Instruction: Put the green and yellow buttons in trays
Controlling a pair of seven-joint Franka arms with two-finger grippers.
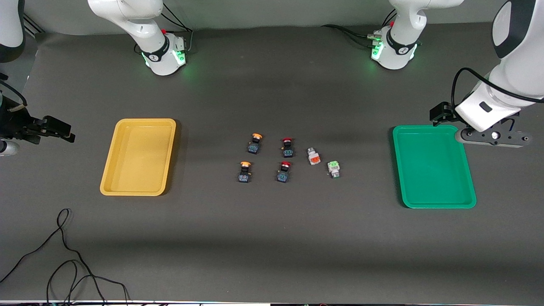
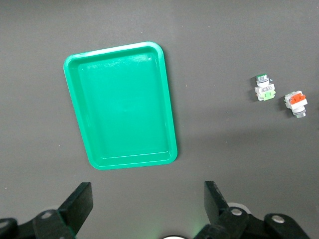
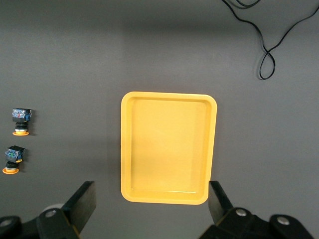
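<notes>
The yellow tray [image 1: 138, 157] lies empty toward the right arm's end, and the green tray [image 1: 433, 165] lies empty toward the left arm's end. Between them stand two black yellow-capped buttons [image 1: 255, 143] [image 1: 245, 171], a white orange-red button [image 1: 313, 156] and a white green button [image 1: 333, 168]. My left gripper [image 1: 493, 137] hangs open and empty by the green tray's outer corner. Its wrist view shows the gripper [image 2: 147, 204], the green tray [image 2: 122, 104], the green button [image 2: 264, 89] and the orange-red button [image 2: 296, 103]. My right gripper [image 1: 55, 129] hangs open and empty, past the yellow tray. Its wrist view shows the gripper [image 3: 149, 201], the yellow tray [image 3: 169, 149] and the yellow-capped buttons [image 3: 21, 121] [image 3: 12, 159].
Two black switches with red caps [image 1: 287, 147] [image 1: 284, 171] stand between the yellow-capped buttons and the white ones. A loose black cable [image 1: 63, 255] lies on the mat near the front camera at the right arm's end; it also shows in the right wrist view [image 3: 269, 55].
</notes>
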